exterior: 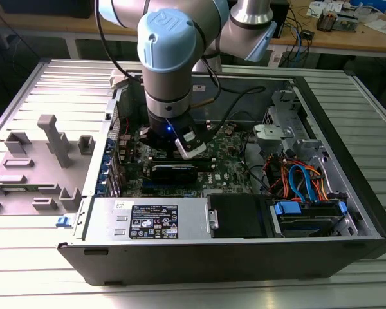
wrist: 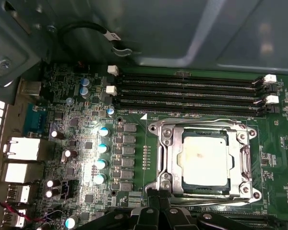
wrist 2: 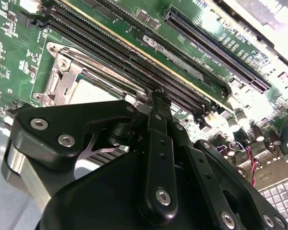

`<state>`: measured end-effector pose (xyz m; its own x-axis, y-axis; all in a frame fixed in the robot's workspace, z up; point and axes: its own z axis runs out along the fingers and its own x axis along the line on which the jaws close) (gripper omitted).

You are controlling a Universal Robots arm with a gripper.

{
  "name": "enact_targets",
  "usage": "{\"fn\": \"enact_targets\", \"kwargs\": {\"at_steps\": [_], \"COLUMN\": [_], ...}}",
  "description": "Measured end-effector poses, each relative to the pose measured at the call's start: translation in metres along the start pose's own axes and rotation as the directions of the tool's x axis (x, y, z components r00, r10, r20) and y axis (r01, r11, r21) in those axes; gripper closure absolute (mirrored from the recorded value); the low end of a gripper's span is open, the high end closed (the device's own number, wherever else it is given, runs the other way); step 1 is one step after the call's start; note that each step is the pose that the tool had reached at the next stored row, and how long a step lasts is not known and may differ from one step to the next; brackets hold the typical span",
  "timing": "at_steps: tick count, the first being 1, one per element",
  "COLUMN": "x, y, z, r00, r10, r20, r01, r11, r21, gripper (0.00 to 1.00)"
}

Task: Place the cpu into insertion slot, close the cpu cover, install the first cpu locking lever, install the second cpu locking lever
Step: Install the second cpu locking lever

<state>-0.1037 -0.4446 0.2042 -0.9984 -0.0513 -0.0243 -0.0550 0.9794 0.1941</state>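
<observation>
At the exterior view's left, a grey fixture plate [exterior: 48,154] is lying on the ribbed table, well apart from the work. Next to it the open computer case [exterior: 347,161] is standing, and its walls are closing in the motherboard [exterior: 235,145] on all sides, so the room for moving is mostly from above.

In the middle, the gripper [exterior: 186,145] is hanging low over the board, just beside the long black memory module [exterior: 174,170]. In the first wrist view the gripper [wrist: 159,203] is showing its jaws narrow, the tips close together, and I am seeing nothing between them. It is sitting at the edge of the insertion slot [wrist: 159,128].

The cpu [wrist: 205,160] is lying flat inside the slot, and the cpu cover [wrist: 172,153] is lying down around it, the metal top showing through the window. I am judging the cpu as light, stiff and fragile underneath; only its edges are good for holding. The cover is looking thin but springy. A thin wire lever [wrist: 201,120] is running along the rim, near the memory slots [wrist: 187,91]; it probably needs a grip at its free end, and those slots and the capacitors [wrist: 103,148] are leaving little room.

At the exterior view's right, coloured cables [exterior: 302,180] are lying well apart.
</observation>
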Motion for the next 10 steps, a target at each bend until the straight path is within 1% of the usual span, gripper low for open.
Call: {"fn": "enact_targets", "kwargs": {"at_steps": [1,3,5,8,10], "x": [0.0000,0.0000,-0.0001,0.0002,0.0006], "y": [0.0001,0.0001,0.0001,-0.0007,-0.0014], "z": [0.0002,0.0004,0.0006,0.0015,0.0027], "r00": [1.0000,1.0000,1.0000,1.0000,1.0000], "r10": [0.000,0.000,0.000,0.000,0.000], "r20": [0.0004,0.0012,0.0016,0.0015,0.0020], "r01": [0.000,0.000,0.000,0.000,0.000], "r11": [1.0000,0.9999,0.9998,0.9997,0.9996], "r21": [-0.0066,-0.0152,-0.0202,-0.0235,-0.0281], "gripper": [0.89,0.89,0.89,0.89,0.89]}}
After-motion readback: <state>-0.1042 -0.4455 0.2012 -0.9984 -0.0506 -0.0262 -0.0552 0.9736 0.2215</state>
